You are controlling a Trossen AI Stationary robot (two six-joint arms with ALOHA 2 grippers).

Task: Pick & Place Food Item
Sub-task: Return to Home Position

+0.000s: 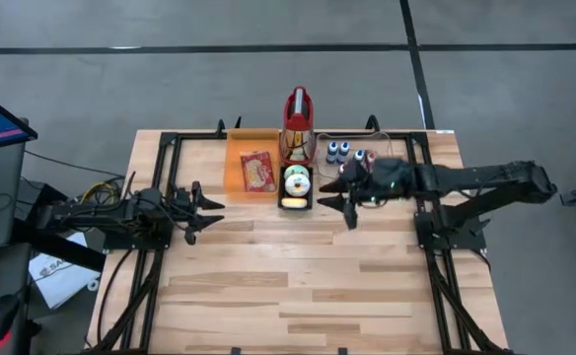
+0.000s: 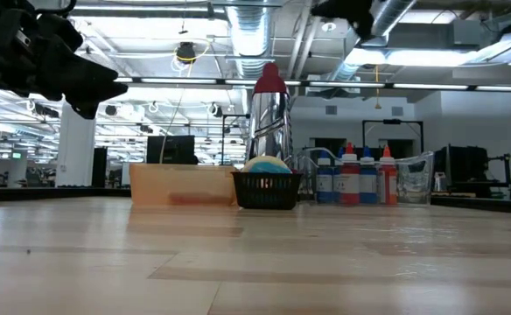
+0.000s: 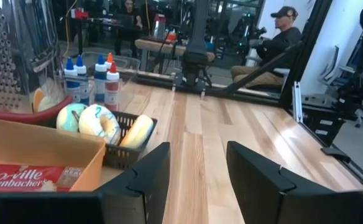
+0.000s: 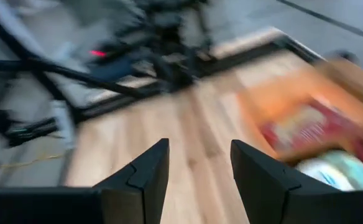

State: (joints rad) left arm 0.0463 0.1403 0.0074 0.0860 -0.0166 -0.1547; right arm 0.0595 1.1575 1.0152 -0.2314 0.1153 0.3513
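Note:
The food item, a red snack packet (image 1: pixel 257 171), lies flat in an orange tray (image 1: pixel 237 148) at the table's far middle. It also shows in the left wrist view (image 3: pixel 20 177) and, blurred, in the right wrist view (image 4: pixel 306 130). My left gripper (image 1: pixel 207 212) stands open near the table's left side, pointing level, short of the tray. My right gripper (image 1: pixel 335 195) hangs open above the table, just right of the black basket (image 1: pixel 296 187), pointing toward the tray. In each wrist view the fingers of my left gripper (image 3: pixel 197 168) and my right gripper (image 4: pixel 197 165) have nothing between them.
The black basket of round discs (image 3: pixel 101 124) stands right beside the tray. A steel grater with a red top (image 1: pixel 298 133) stands behind the basket, and small capped bottles (image 1: pixel 347 153) to its right. Bare wood fills the table's near half (image 1: pixel 298 286).

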